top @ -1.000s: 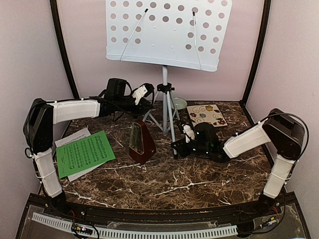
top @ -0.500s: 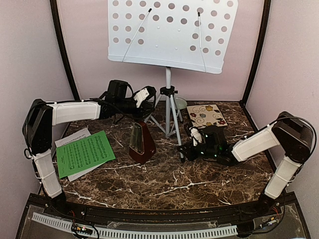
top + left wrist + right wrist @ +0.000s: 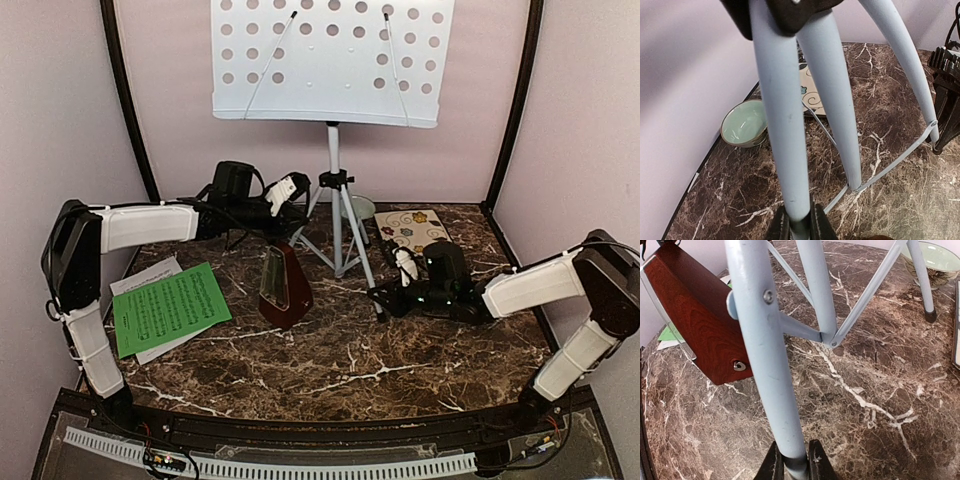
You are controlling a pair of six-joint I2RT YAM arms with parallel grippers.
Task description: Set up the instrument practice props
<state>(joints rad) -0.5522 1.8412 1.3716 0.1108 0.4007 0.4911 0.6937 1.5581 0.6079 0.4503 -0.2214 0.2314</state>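
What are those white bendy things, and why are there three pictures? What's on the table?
Those are two robot arms, each ending in a two-finger hand. One picture looks down from above; the other two come from cameras on the wrists, so things look huge. On the marble table are a white music stand, a reddish metronome, green and white music sheets, a small green bowl and a flowered tile. The left hand pinches one of the stand's pale legs; the right hand pinches another.
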